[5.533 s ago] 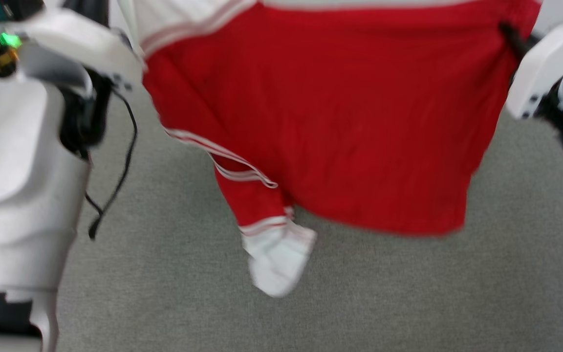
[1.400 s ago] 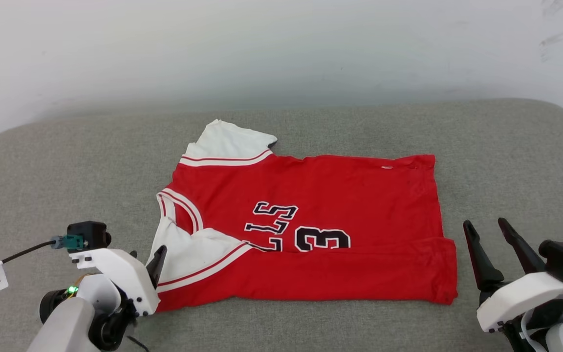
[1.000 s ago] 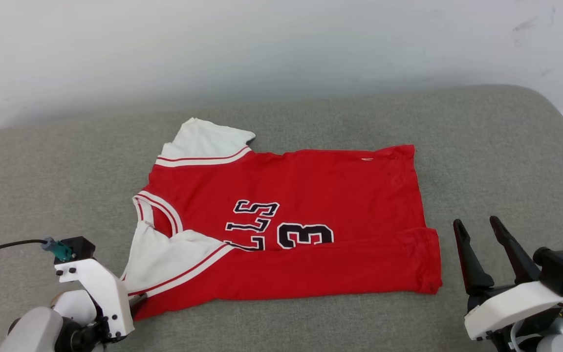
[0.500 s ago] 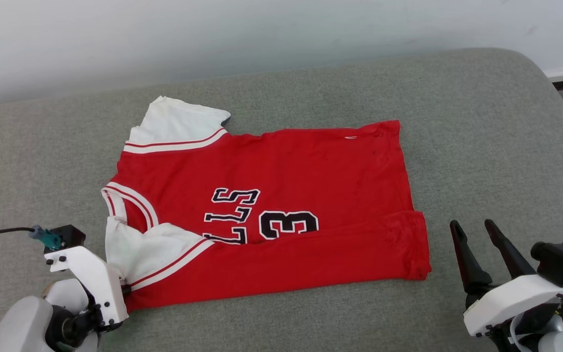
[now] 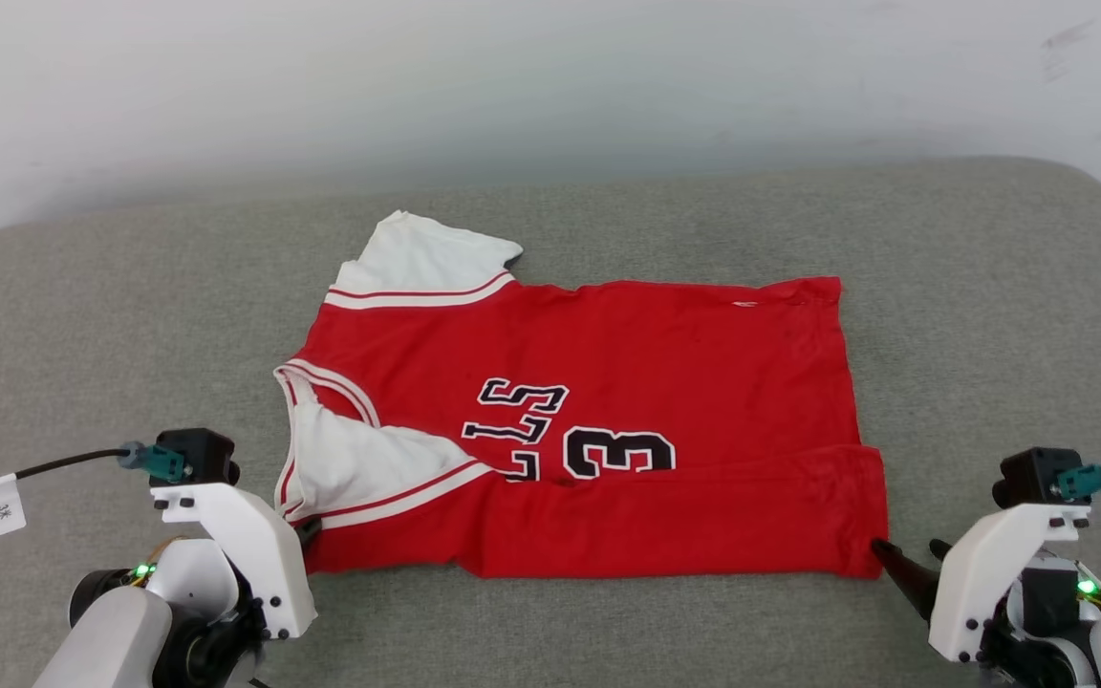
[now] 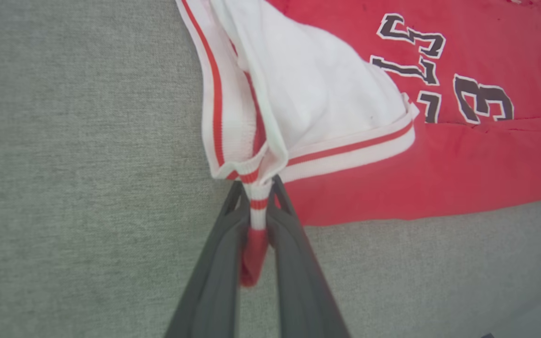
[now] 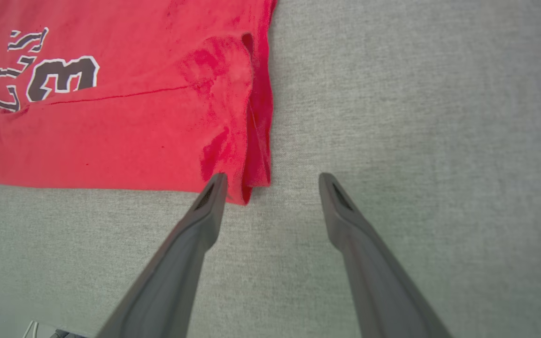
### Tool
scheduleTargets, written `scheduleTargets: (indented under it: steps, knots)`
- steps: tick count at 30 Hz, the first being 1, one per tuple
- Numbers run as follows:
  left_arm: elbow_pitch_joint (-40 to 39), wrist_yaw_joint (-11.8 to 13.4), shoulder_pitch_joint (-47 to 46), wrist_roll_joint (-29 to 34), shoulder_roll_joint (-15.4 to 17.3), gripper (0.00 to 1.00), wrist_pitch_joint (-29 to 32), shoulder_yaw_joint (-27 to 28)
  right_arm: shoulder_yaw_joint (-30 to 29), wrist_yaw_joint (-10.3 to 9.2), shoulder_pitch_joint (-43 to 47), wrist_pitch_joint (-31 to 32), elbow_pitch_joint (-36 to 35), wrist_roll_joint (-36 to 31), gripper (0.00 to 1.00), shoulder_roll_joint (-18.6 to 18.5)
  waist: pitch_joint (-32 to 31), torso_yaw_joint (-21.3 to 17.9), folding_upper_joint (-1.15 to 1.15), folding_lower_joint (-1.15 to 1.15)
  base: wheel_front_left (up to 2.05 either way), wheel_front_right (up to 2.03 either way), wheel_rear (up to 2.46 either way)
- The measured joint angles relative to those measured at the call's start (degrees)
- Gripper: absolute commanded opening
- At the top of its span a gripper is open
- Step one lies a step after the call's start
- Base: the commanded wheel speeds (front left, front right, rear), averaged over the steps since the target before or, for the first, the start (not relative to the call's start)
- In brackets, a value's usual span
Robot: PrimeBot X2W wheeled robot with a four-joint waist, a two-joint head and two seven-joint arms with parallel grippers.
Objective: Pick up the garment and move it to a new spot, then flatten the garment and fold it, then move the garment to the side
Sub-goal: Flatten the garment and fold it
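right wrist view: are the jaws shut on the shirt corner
No, the right gripper has its jaws wide apart, a corner of the garment lying loose between them.

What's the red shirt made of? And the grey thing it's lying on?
The red jersey looks like soft matte knit cloth: it creases and folds limply. The grey surface looks like speckled woven upholstery, probably padded, given its rounded corners.
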Motion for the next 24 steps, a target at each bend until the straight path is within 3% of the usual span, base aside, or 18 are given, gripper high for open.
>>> scheduleTargets:
  steps: [10,11,12,13,24]
  knots:
    - [-5.1,0.6,-1.8,1.3,-0.2,0.00,-1.5,-0.4,3.5,0.00,-10.2,2.5,11.1,1.4,1.00,1.0,4.2,3.0,0.00,0.00,0.00,0.00,0.00]
    - [-5.1,0.6,-1.9,1.4,-0.2,0.00,-1.8,-0.4,3.8,0.00,-10.9,3.0,12.3,1.4,0.87,1.0,4.6,3.3,0.00,0.00,0.00,0.00,0.00]
    - [-5.0,0.6,-2.1,1.4,-0.3,0.00,-2.0,-0.4,4.0,-0.01,-11.5,3.3,13.3,1.8,0.36,0.9,4.8,3.5,0.00,0.00,0.00,0.00,0.00]
    - [-4.9,0.6,-2.1,1.4,-0.5,0.00,-2.2,-0.4,4.3,-0.02,-12.0,3.5,14.0,2.1,0.00,0.8,5.0,3.7,0.00,0.00,0.00,0.00,0.00]
    - [-3.9,0.7,-0.5,0.7,-1.0,0.00,-5.1,0.4,7.6,-0.01,-13.4,1.9,15.4,4.4,0.00,-1.0,2.7,3.6,0.00,0.00,0.00,0.00,0.00]
